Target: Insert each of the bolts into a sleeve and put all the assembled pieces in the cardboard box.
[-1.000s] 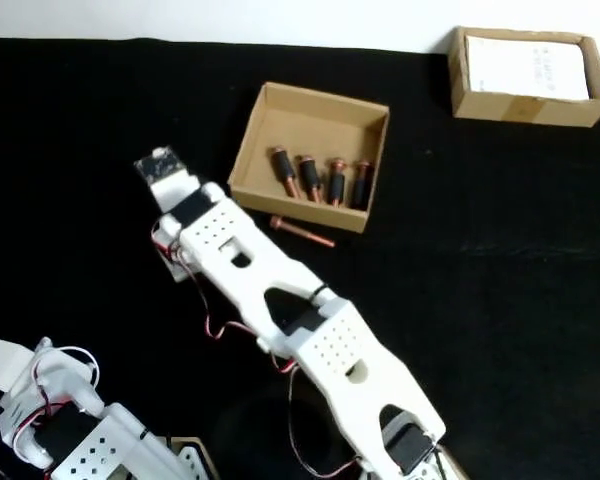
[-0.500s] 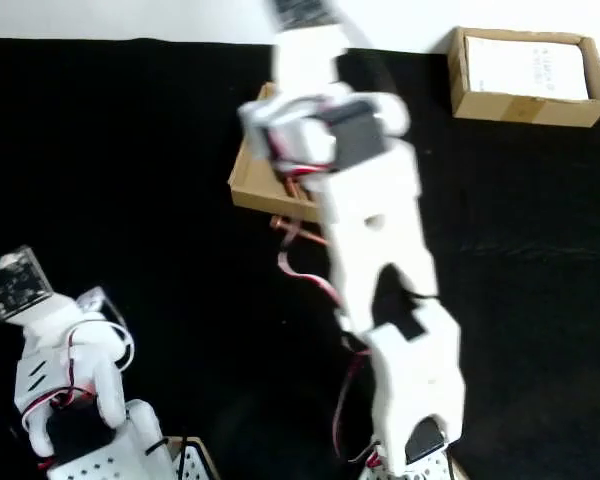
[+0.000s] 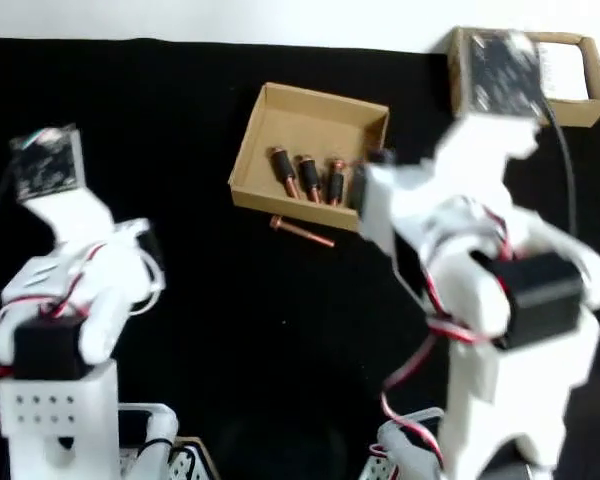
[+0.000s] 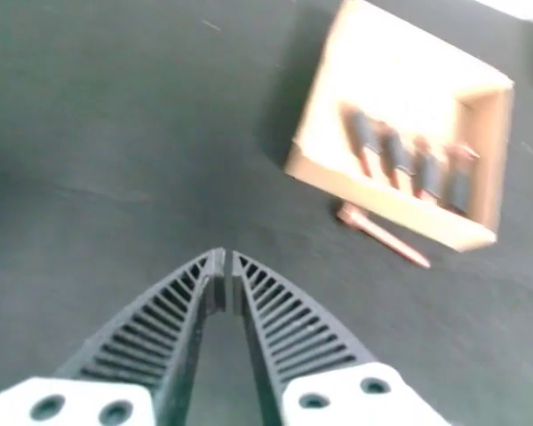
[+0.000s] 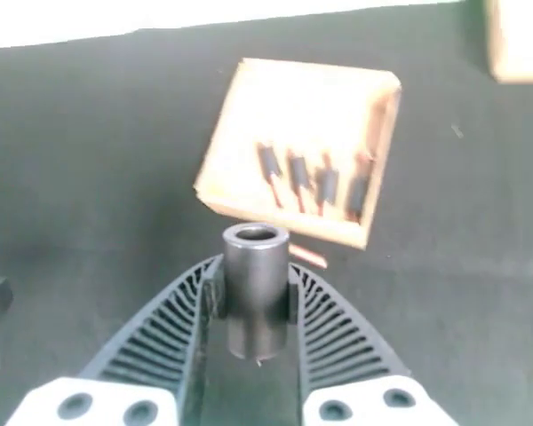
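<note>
Sleeve and bolt have not yet been joined, so the step in hand looks like the fifth assembly. Four assembled pieces already lie side by side in the cardboard box, which sits toward the middle of the desk's far edge. The one loose bolt lies flat on the desk just beside the box's near wall, outside it.

The right gripper is raised above the desk's right side. It is parted just enough to clamp the dark sleeve between its two fingers, and the sleeve stands upright with its open bore facing up.

The left gripper hangs over the desk's left side, closed to a hairline gap and holding nothing. It is well apart from the bolt.

By my reading, the next move falls to the left arm. It would open, come down on the bolt's shank beside the box wall, and lift it. It would then line the bolt's tip up with the sleeve's bore. The box wall so close to the bolt leaves little room for a finger, so the grasp calls for care.
</note>
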You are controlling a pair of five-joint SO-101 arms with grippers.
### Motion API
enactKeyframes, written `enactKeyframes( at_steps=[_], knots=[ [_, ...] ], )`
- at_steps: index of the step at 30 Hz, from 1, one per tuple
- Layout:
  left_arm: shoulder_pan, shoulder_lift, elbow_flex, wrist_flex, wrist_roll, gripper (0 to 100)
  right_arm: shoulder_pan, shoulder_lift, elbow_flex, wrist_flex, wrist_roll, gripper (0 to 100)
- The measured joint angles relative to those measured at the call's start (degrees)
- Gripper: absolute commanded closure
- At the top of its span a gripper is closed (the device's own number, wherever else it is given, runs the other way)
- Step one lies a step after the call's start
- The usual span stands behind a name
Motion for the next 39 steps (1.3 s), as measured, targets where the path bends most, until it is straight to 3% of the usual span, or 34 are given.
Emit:
enactKeyframes(
  at_steps=[10, 15, 19, 26, 39],
  knots=[
    [21.2, 19.7, -5.2, 4.1, 19.5, 96, 20.2, -23.3, 32.4, -9.1, -0.2, 99.1],
    [22.7, 30.9, -7.0, 4.1, 23.7, 96, 32.5, -33.4, 47.7, -17.8, 1.0, 99.1],
    [22.8, 40.6, -11.8, 4.0, 26.2, 96, 38.1, -40.9, 57.3, -22.8, 4.0, 99.1],
    [22.9, 60.7, -25.1, 4.0, 31.1, 84, 41.1, -51.2, 69.4, -26.1, 6.2, 99.1],
    [22.9, 91.5, -53.2, 4.0, 32.4, 83, 41.1, -58.5, 76.2, -26.2, 6.2, 99.1]
  ],
)
